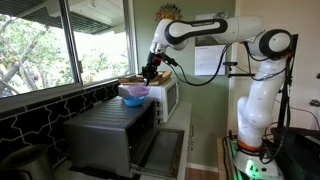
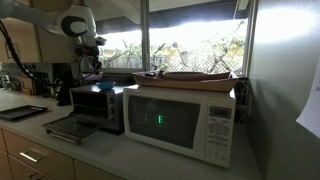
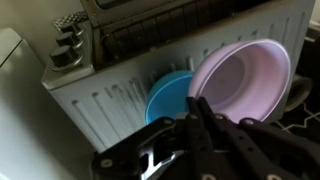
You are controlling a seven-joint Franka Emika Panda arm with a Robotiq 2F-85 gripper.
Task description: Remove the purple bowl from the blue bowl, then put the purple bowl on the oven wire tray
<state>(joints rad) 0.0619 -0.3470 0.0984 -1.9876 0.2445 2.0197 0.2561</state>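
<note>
Above the dark-grey countertop oven [image 1: 105,135] in an exterior view, we see the purple bowl [image 1: 135,91] held over the blue bowl [image 1: 133,101], with the blue one showing beneath it. The white arm [image 1: 210,30] reaches across from the side, and its claw [image 1: 150,74] grips the purple bowl's rim. The oven door is folded down, and a white microwave [image 1: 168,98] stands just behind. Seen from the opposite side, in an exterior view, the same oven [image 2: 97,108] stands on the surface [image 2: 110,160] beside the microwave [image 2: 185,122], which carries a flat wooden tray [image 2: 195,75]. The claw [image 2: 92,68] is above the oven top, and the blue bowl shows clearly there, with the purple one faint just above it. At the wrist, we look down on the ribbed oven top. The purple bowl [image 3: 245,80] is tilted and overlaps the blue bowl [image 3: 170,95]. The dark fingers [image 3: 205,118] are drawn together, pinching the purple bowl's rim.
</note>
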